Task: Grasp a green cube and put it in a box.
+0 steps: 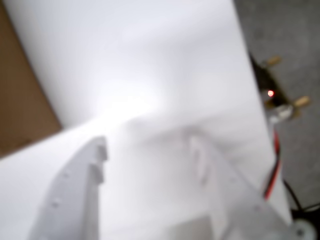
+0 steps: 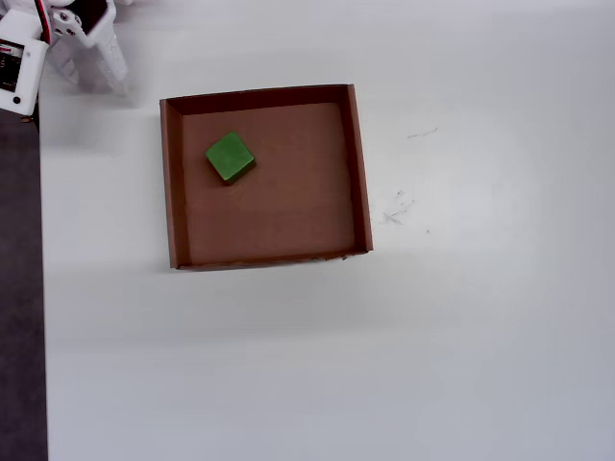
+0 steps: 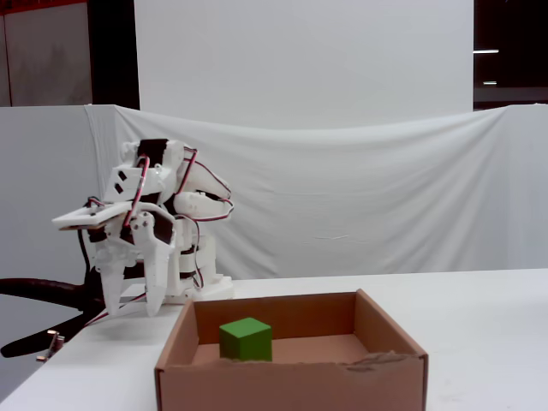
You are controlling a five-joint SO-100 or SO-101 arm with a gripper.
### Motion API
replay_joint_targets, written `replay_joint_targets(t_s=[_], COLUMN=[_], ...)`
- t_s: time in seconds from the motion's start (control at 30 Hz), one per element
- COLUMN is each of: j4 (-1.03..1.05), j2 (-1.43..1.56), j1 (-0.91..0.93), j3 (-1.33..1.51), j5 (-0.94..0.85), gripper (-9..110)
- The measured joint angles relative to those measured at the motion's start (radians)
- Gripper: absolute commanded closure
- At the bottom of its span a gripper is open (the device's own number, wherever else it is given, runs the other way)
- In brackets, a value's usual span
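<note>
1. We see the green cube (image 2: 230,157) sitting inside the box (image 2: 358,163), toward its ten o'clock corner in the overhead view.
2. Our tool (image 3: 134,306) hangs empty, fingers parted, above the surface (image 2: 480,336).

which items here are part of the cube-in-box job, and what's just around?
Part of the job:
- green cube, lying inside the box near one corner
- box, brown cardboard tray
- gripper, folded back near the arm's base, holding nothing

Just around:
- white table
- white cloth backdrop in the fixed view
- small circuit board with a red light at the table edge
</note>
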Motion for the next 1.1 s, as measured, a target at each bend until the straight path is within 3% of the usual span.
replay_joint_targets(t_s=[1.1], j4=[0.005], j2=[0.000], j1=[0.000], j3=[0.002], j5=[0.015], gripper=[78])
